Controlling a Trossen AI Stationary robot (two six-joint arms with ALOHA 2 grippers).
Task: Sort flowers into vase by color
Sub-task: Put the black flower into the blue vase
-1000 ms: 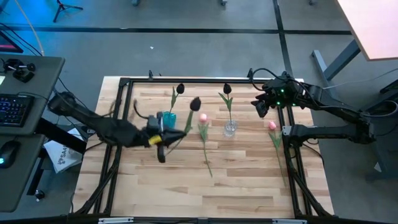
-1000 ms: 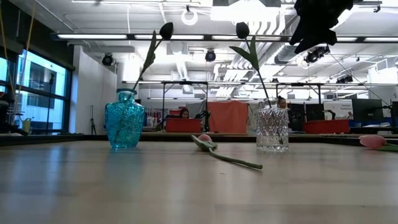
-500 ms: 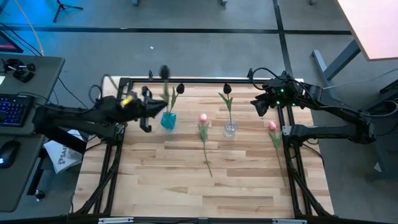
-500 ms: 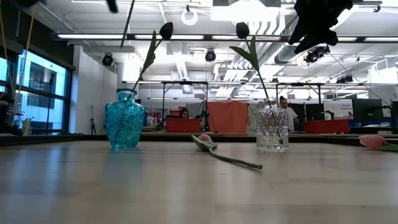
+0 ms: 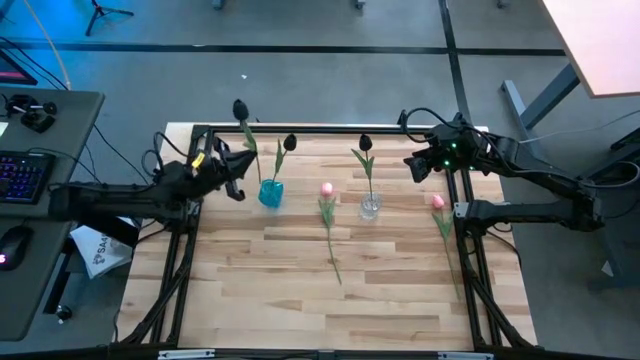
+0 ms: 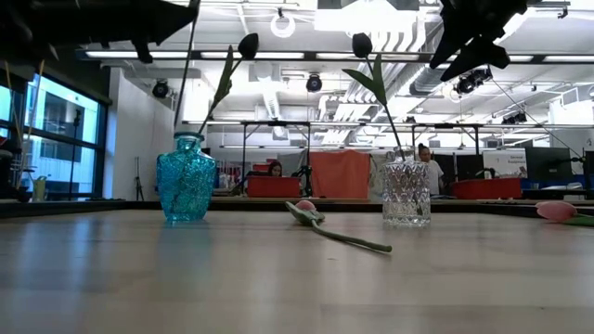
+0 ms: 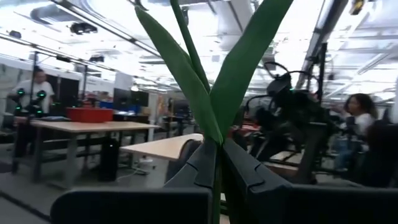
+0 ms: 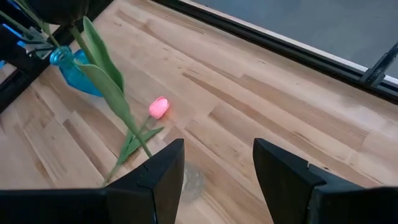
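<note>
The left gripper [image 7: 217,180] is pinched on the stem of a dark tulip [image 5: 240,108], holding it near upright at the far-left of the table [image 5: 300,290], just left of the blue vase [image 5: 270,193]. In the left wrist view the green leaves [image 7: 211,81] fan up from between its pressed fingers [image 7: 249,177]. The blue vase already holds one dark tulip [image 5: 290,143], leaning right.

The right gripper [image 8: 214,171] hangs spread and empty over the far-right of the table, beside the clear vase [image 5: 370,207], where another dark tulip [image 5: 366,143] stands. One pink tulip [image 5: 326,189] lies flat between the two vases; a second pink tulip [image 5: 437,202] lies near the right edge.

The risk, as I judge it, is at the blue vase's narrow neck — the long stem could miss the opening or snag on the leaves of the flower already inside, nudging the vase or tipping it. A loose pinch might also let the stem swing. And the dark tulip in the clear vase suggests the colours are not yet sorted.
</note>
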